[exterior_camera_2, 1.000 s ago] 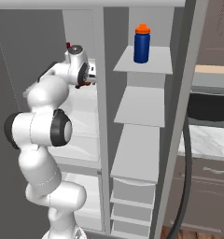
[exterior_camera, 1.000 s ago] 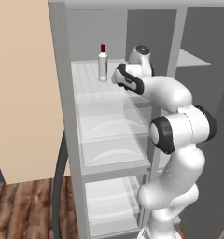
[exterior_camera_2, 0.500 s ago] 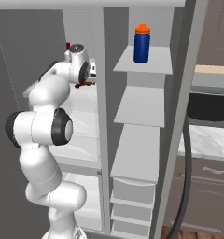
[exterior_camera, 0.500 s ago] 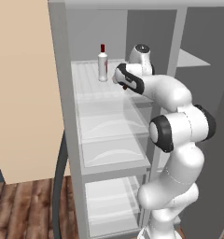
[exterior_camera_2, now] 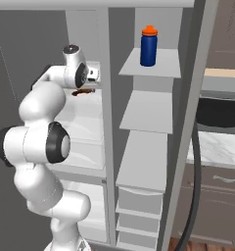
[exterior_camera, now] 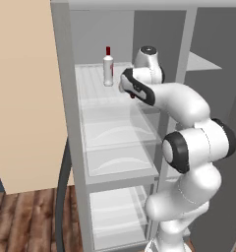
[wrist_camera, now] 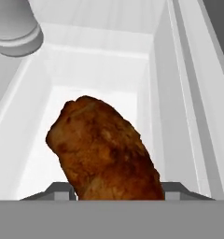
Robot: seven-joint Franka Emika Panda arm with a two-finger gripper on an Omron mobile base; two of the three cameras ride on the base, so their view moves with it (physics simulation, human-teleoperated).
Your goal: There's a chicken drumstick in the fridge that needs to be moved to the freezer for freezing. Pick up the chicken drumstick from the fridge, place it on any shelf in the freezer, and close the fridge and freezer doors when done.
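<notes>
Grey cabinet walls of the tall side-by-side unit are rising across both base views, with the wider fridge (exterior_camera: 115,142) and its clear glass shelves standing in the centre of the left base view and the narrower freezer (exterior_camera_2: 149,147) filling the middle of the right base view. I am reaching my white arm up into the fridge's top glass level, and my two-finger pincer (exterior_camera_2: 85,91) is sitting at upper left of the right base view, just above the glass. I am clenching it on the small dark reddish-brown chicken drumstick (wrist_camera: 104,149); in the hand view the meat is rising between my two dark finger tips (wrist_camera: 58,190) and covering the lower centre of the frame, tilted toward the upper left. In the right base view a sliver of the drumstick (exterior_camera_2: 80,93) is showing under my hand, and in the left base view a reddish speck is peeking out below my wrist. A white red-capped bottle (exterior_camera: 108,66) is standing upright around the middle of the same glass shelf, near my hand but apart from it. A blue bottle with an orange cap (exterior_camera_2: 149,45) is standing on the top opaque pale grey shelf (exterior_camera_2: 161,68) of the freezer, at upper centre of the right base view. Both compartments are standing open.
</notes>
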